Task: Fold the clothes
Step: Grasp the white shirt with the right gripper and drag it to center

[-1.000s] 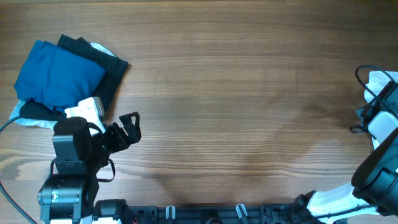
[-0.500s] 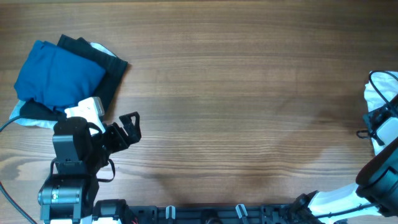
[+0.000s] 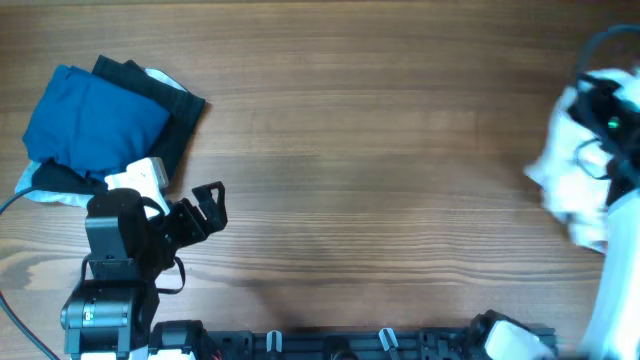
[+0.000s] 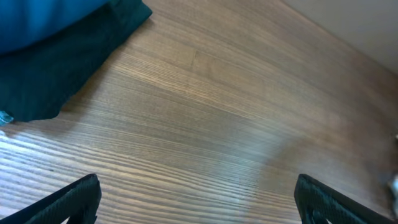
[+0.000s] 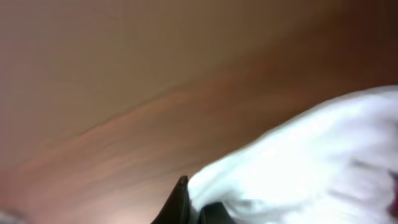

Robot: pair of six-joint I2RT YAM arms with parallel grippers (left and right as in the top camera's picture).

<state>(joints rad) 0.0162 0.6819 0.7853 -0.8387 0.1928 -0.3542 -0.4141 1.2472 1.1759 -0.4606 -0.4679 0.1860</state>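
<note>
Overhead view: left fingers (image 4: 71,199) spread wide above wooden counter (image 3: 380,150); right fingers (image 5: 179,200) clamp blurred white fabric garment (image 3: 565,195), any lettering unreadable.

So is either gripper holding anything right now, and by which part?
Left gripper is open and empty. Right gripper seems shut on the white cloth; motion blur hides which part it grips.
</note>
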